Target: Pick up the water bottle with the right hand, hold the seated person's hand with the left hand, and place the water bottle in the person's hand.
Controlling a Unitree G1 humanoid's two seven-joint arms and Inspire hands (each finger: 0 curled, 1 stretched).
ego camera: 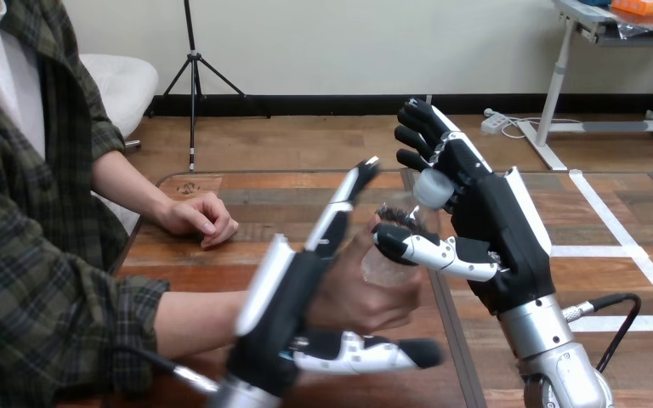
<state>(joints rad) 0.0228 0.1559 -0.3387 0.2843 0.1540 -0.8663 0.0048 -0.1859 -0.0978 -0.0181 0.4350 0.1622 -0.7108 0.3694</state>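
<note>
Right hand (493,229) open beside water bottle (391,268) top; person's hand (361,297) grips its body, cradled by straight-fingered left hand (285,297); open table (612,285) right of right hand.

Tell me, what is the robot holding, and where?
Not the bottle: the right hand is open beside its top, by the cap; the person's hand wraps its lower part.

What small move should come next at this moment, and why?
Probably draw the open right hand away from the water bottle. The person's hand already wraps the bottle's body, with the left hand alongside and under it, while the right hand is open beside the top.
</note>
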